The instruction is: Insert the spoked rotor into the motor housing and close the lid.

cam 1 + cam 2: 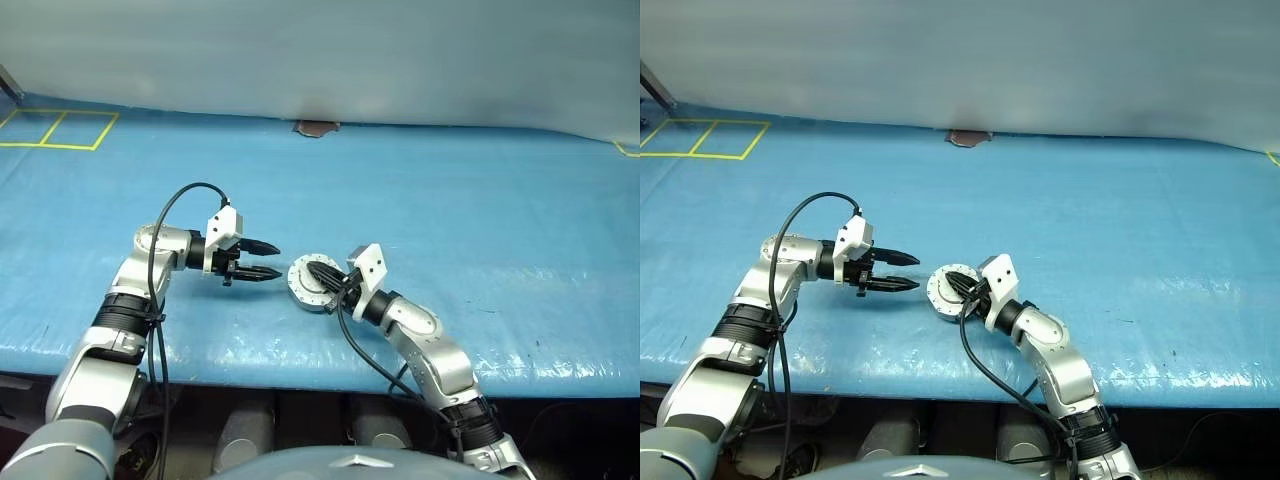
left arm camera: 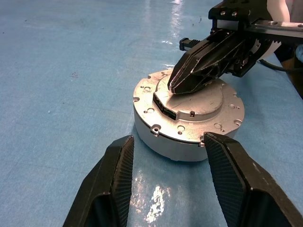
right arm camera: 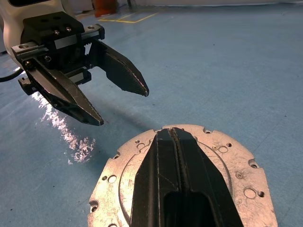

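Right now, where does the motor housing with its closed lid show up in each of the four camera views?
Left eye view: motor housing just below centre, between the two grippers.
Right eye view: same spot, slightly left of centre.
Left wrist view: centre, seen from the side, lid on top.
Right wrist view: lower middle, partly hidden.
Shared landmark: the shut right gripper resting on the lid.

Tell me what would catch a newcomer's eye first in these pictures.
The closed motor housing, a round silver drum on the blue table, with the right gripper shut and its tips resting on the lid. Just beside it, on the robot's left, the left gripper hovers open, pointing at the housing.
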